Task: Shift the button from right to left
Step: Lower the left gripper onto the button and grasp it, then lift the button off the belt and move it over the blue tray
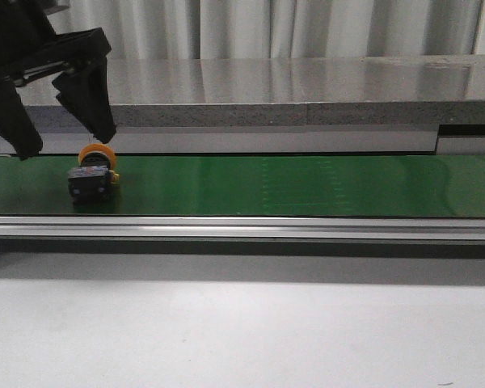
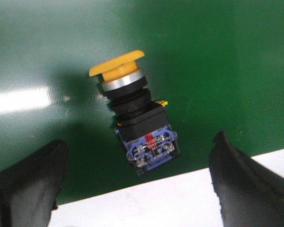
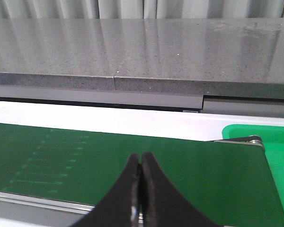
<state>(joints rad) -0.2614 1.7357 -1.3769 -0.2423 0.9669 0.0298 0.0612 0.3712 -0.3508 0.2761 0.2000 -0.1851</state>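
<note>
The button [image 1: 94, 171] lies on its side on the green belt [image 1: 291, 184] at the far left, yellow-orange cap toward the back, black body toward me. In the left wrist view the button [image 2: 132, 116] shows its cap, black body and blue-and-red end. My left gripper [image 1: 65, 137] hangs open just above and behind it, fingers [image 2: 31, 184] spread wide on either side, not touching it. My right gripper [image 3: 141, 161] is shut and empty over the belt's right part; it does not show in the front view.
A grey stone-like ledge [image 1: 291, 97] runs behind the belt. A metal rail [image 1: 242, 228] borders the belt's front, with a white table [image 1: 242, 331] below. In the right wrist view the belt ends at a roller [image 3: 241, 140] beside a brighter green surface [image 3: 274, 161].
</note>
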